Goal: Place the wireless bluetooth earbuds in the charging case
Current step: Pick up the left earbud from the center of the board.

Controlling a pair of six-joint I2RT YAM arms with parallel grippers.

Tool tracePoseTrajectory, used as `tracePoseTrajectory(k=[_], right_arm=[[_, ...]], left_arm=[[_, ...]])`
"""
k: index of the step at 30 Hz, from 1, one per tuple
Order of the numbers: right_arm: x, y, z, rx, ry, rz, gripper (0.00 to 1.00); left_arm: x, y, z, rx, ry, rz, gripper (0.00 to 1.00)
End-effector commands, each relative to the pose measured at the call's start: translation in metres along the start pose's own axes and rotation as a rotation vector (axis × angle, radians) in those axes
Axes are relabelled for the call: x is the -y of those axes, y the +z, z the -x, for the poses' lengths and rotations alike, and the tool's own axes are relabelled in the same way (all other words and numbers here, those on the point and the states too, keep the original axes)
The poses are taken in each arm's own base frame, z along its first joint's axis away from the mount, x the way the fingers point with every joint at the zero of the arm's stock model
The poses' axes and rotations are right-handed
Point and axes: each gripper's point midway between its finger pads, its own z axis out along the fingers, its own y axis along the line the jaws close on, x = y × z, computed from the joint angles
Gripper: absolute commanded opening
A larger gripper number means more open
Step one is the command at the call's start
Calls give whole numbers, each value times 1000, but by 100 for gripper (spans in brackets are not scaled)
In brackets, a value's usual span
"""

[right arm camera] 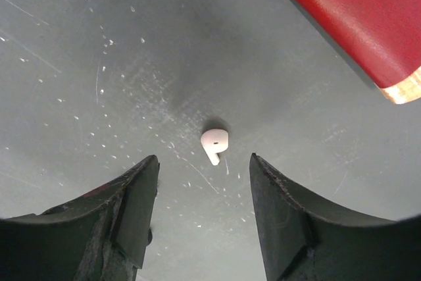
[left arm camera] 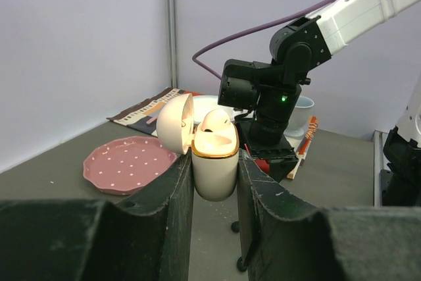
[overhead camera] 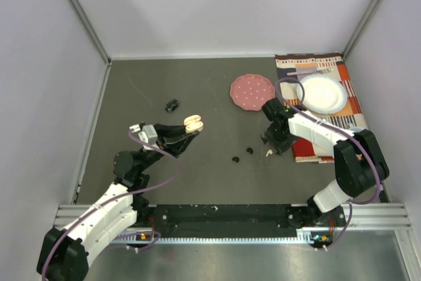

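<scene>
walls (overhead camera: 230, 4): pale lavender panels | table (overhead camera: 197, 83): dark grey, speckled | light: even

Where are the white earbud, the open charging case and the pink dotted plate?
white earbud (right arm camera: 215, 141): right wrist view, its rounded head.
charging case (left arm camera: 214, 172): left wrist view, its lower body.
pink dotted plate (overhead camera: 252, 92): top view, its centre.

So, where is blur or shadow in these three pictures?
Left wrist: the near fingers look soft, the charging case sharp. Right wrist: a soft shadow surrounds the white earbud. Top external: even light, small things lack detail.
</scene>
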Motion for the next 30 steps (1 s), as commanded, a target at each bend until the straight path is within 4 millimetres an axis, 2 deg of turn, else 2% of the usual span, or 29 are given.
tracePoseTrajectory(k=[1,6,16,30], right_arm=[[-1,7,5,14,7,1,57],[-2,11,3,12,12,4,51],[1,27,-3,-8,6,-25,51],[6,38,-4,-2,5,-49,41]], left_arm=[[2,8,21,54,38,-19,0],[1,9,20,52,32,-17,0],[0,7,18,49,30,-10,0],[-3,6,17,46,28,7,0]])
